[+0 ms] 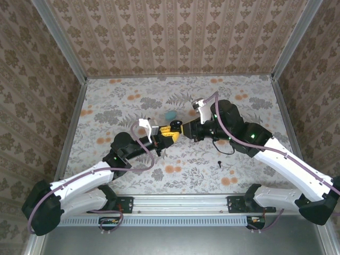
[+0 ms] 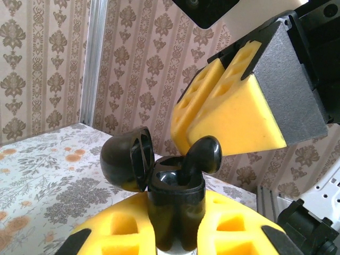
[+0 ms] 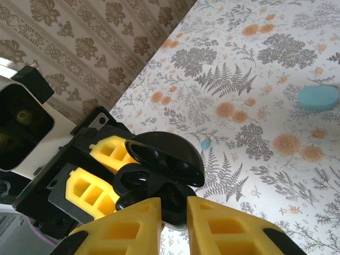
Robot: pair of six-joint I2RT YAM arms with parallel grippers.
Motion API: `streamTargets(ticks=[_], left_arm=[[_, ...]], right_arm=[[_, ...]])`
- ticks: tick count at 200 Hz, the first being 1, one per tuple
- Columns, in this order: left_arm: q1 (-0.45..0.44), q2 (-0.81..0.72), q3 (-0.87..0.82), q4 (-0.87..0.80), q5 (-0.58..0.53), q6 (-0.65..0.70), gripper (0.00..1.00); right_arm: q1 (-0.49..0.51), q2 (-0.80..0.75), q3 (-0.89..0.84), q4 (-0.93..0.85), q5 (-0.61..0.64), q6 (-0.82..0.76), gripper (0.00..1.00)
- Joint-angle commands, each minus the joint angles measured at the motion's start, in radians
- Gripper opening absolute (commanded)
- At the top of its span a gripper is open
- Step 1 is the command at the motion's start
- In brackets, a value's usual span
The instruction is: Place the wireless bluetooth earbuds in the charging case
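Floral tabletop (image 1: 186,175), left jaws clenched on open case (image 2: 175,212), black earbud (image 2: 207,151) at right jaws, grip unclear.

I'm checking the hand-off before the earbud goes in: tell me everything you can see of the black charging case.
The charging case is small, glossy black plastic, clamped upright between the yellow foam pads of the left gripper. Its rounded lid is hinged open to one side. A black earbud sits at its open mouth, beside the tips of the right gripper.
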Motion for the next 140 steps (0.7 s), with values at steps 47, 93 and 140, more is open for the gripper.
streamTargets(ticks=[47,93,140], left_arm=[[0.006,-0.021,0.018,0.044,0.019,-0.011,0.0],[0.008,-0.021,0.02,0.039,0.013,-0.011,0.0],[0.015,-0.015,0.026,0.028,0.009,-0.009,0.0]], right_arm=[[0.001,0.019,0.008,0.042,-0.097,0.015,0.19],[0.0,0.021,0.007,0.038,-0.118,0.016,0.19],[0.002,0.021,0.002,0.045,-0.141,0.028,0.19]])
